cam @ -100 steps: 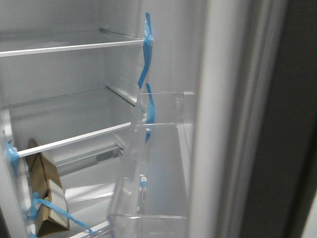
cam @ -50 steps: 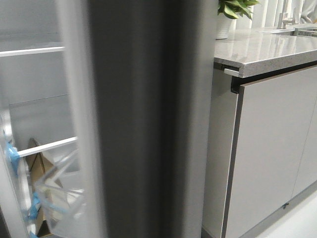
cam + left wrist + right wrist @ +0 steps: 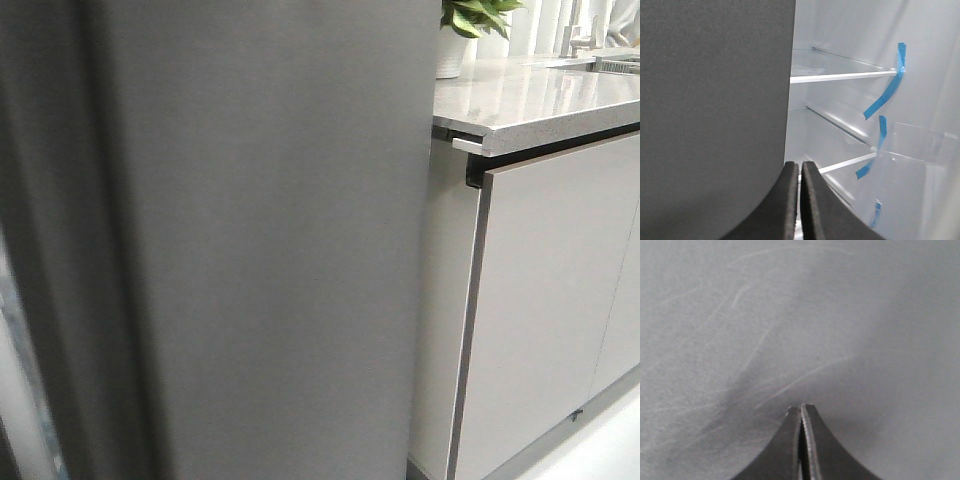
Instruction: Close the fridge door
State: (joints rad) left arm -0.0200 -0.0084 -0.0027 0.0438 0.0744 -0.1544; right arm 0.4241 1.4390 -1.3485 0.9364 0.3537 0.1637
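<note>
- Kitchen cabinetry fills the right of the front view: a speckled grey countertop (image 3: 540, 100) overhangs pale glossy cabinet doors (image 3: 545, 320); a potted plant (image 3: 470, 25) stands at the back of that surface, and a tap (image 3: 575, 30) shows at the far right edge
- the fridge door (image 3: 250, 250) takes up the left and middle of the front view as a tall, matte dark grey panel without a handle; its right edge runs just beside the cabinet side panel (image 3: 440, 300); a narrow pale strip shows at the far left edge, too blurred to make out
- from the left wrist view the same dark panel covers the near side, and beyond its edge the white fridge interior (image 3: 840, 40) is in sight; glass shelves (image 3: 840, 77) with white front trims, strips of blue tape (image 3: 887, 92) and a clear door bin (image 3: 912, 150) can be seen there
- the left pincer (image 3: 800, 172) has its two dark fingers pressed together with only a hairline gap between them, holding nothing; it sits just at the edge of the dark panel
- the right pincer (image 3: 801, 415) is likewise closed up tight and empty; its tips point at a grey, faintly scratched surface that fills that view; whether the tips touch it cannot be told
</note>
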